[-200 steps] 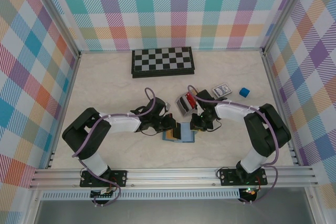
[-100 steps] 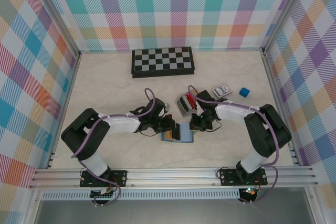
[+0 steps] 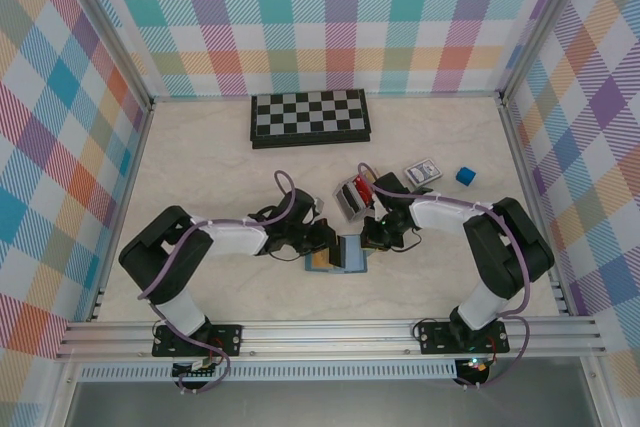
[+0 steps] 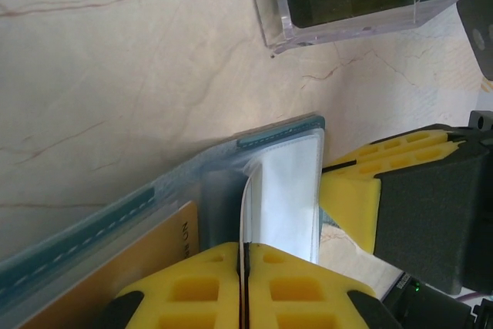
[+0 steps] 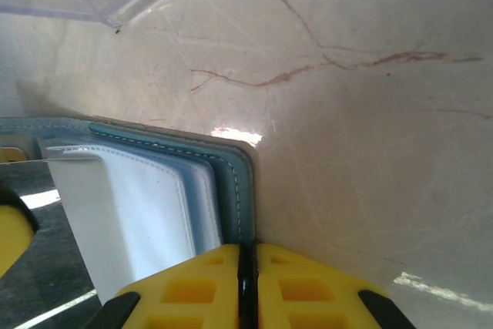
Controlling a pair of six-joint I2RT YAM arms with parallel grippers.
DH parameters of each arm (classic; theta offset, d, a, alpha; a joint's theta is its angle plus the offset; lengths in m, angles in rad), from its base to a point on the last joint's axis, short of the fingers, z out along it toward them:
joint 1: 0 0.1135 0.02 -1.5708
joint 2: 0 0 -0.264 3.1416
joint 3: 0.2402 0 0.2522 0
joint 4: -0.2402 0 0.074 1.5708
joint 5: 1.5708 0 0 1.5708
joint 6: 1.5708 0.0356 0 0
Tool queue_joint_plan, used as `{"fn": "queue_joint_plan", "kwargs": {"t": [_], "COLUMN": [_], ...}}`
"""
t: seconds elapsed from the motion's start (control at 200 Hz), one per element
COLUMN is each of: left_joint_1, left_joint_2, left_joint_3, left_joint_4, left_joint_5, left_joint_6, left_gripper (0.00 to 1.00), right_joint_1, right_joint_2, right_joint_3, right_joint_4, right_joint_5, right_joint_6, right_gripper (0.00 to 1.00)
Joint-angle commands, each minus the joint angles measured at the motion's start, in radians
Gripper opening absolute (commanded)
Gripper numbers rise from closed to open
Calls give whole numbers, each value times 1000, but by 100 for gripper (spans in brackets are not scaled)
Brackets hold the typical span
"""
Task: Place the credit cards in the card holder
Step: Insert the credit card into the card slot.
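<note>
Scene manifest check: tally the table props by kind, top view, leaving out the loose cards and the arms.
chessboard: 1
clear box: 1
blue cube: 1
card holder: 1
pack of playing cards: 1
Total: 5

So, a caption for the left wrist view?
The left pincer pinches an inner sleeve of the open card holder, tan card inside.
</note>
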Motion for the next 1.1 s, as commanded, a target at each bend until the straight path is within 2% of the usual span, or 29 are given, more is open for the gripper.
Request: {"fn": "queue_joint_plan", "kwargs": {"t": [0.0, 0.1, 0.25, 0.455, 0.615, 0.745, 0.82, 0.93, 1.095], "left_joint_1": [-33, -44, -47, -47, -47, -47, -47, -50, -58], "left_joint_2": [55, 62, 21, -59, -71, -66, -56, -30, 4], "left_joint_3": [17, 23, 20, 29, 35, 35, 33, 50, 67], "left_joint_4": [-5, -9, -74, -188, -234, -234, -215, -199, -182], "left_joint_5": [-8, -16, -57, -95, -111, -111, -96, -69, -56], "left_joint_6": [-2, -8, 3, 46, 61, 61, 62, 63, 43], "left_gripper": [9, 12, 28, 34, 33, 26, 10, 3, 2], "right_joint_1": [16, 16, 16, 17, 16, 16, 17, 17, 16], "right_joint_2": [41, 38, 36, 34, 37, 38, 41, 40, 36], "right_joint_3": [-34, -31, -21, -17, -13, -10, -7, -10, -17], "right_joint_4": [41, 33, 1, -13, -10, -13, -12, -10, 5], "right_joint_5": [-32, -20, 17, 27, 19, 18, 11, 6, -17], "right_joint_6": [24, 30, 36, 37, 35, 33, 29, 31, 44], "right_gripper": [11, 12, 13, 13, 13, 13, 13, 13, 13]}}
